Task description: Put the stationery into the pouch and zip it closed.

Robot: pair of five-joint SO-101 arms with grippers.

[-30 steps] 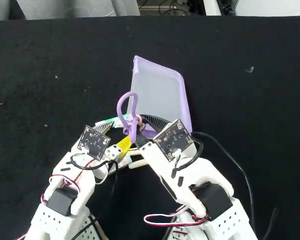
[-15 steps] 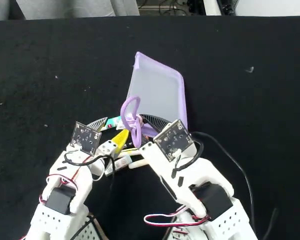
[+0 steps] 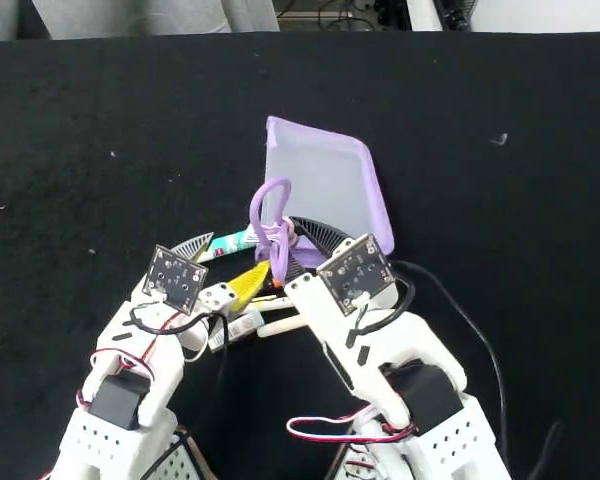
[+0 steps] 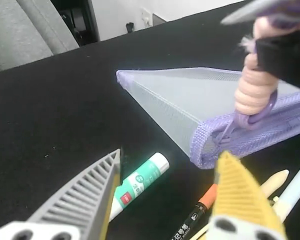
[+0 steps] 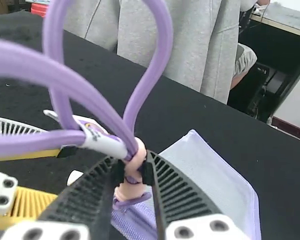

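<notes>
The purple mesh pouch [image 3: 325,180] lies mid-table, its near end lifted. My right gripper [image 3: 281,256] is shut on the peach bead [image 5: 131,176] of the pouch's zipper pull, and the purple strap loop [image 3: 271,205] stands up above it. My left gripper [image 3: 223,263] hangs open just left of the pouch mouth, over the stationery. Between its grey finger [image 4: 85,195] and yellow finger [image 4: 240,192] lie a green-and-white glue stick [image 4: 140,182] and an orange-tipped black marker [image 4: 199,212]. A cream pencil [image 4: 275,179] and a white pen [image 4: 296,191] lie beside them on the table.
Black cloth covers the table [image 3: 100,120], with open room left, right and beyond the pouch. A black cable [image 3: 475,335] runs at the right arm's side. A person in grey stands at the far edge [image 5: 190,45].
The left gripper drew back to the left, away from the strap. The right gripper shifted slightly right with the zipper pull, and the pouch turned and settled with it.
</notes>
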